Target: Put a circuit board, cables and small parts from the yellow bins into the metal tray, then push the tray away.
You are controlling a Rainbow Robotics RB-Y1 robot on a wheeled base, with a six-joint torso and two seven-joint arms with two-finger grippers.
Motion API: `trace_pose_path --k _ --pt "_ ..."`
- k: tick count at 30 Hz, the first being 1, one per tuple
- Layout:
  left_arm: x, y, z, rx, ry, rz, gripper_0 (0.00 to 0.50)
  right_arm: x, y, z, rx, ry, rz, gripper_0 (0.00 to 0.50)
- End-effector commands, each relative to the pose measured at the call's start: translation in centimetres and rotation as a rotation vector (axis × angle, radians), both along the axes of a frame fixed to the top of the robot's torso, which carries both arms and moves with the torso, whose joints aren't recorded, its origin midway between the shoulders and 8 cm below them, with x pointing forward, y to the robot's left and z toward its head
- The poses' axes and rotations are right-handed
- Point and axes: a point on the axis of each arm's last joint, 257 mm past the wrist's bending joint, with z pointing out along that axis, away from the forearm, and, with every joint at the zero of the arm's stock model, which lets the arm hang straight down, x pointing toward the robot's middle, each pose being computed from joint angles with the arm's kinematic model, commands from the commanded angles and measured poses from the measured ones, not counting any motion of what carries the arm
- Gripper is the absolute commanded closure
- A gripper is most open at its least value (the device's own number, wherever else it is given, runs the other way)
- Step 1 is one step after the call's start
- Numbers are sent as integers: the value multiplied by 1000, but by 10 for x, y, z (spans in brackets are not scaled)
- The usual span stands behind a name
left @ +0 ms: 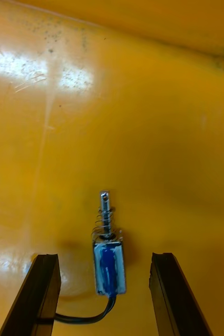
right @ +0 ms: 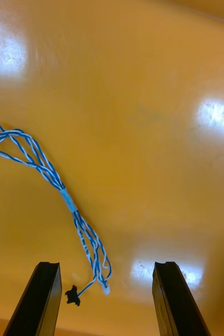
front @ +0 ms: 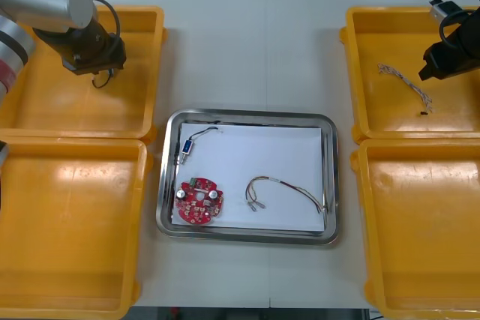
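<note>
My left gripper [front: 100,71] hangs over the far left yellow bin [front: 142,73]. In the left wrist view it [left: 104,258] is open, and a small metal part [left: 109,260] with a blue body, a spring and a black lead lies on the bin floor between its fingers. My right gripper [front: 433,67] is over the far right bin [front: 375,121], open [right: 106,266] above the end of a twisted blue and white cable [right: 67,198] [front: 406,85]. The metal tray [front: 247,119] holds a round red circuit board [front: 199,201], a small metal part [front: 185,149] and a cable [front: 289,188].
The near left bin [front: 67,222] and near right bin [front: 420,222] flank the tray. White paper lines the tray's inside. A bare strip of table [front: 255,50] runs beyond the tray between the far bins.
</note>
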Motion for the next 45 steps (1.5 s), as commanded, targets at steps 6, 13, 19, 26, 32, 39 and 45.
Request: trace_pose_path --k 6,13,19,26,32,39,45 --pt "13 -23 7 38 -49 -94 0 34 31 29 -77 -78 176 0" --pt "12 -19 -3 37 -51 -94 0 39 40 15 -66 -82 186 0" --pt "10 -17 -6 42 -44 -97 0 41 39 -3 -61 -78 175 0" --pt "7 -15 -13 45 -34 -96 0 43 39 -17 -61 -79 163 0" --pt "7 -14 -13 48 -33 -98 95 44 36 -28 -57 -84 147 0" --pt "4 -13 -16 57 -20 -111 500 40 32 -41 -61 -75 145 0" --pt "3 -13 -15 62 -14 -117 500 40 35 -42 -49 -76 145 334"
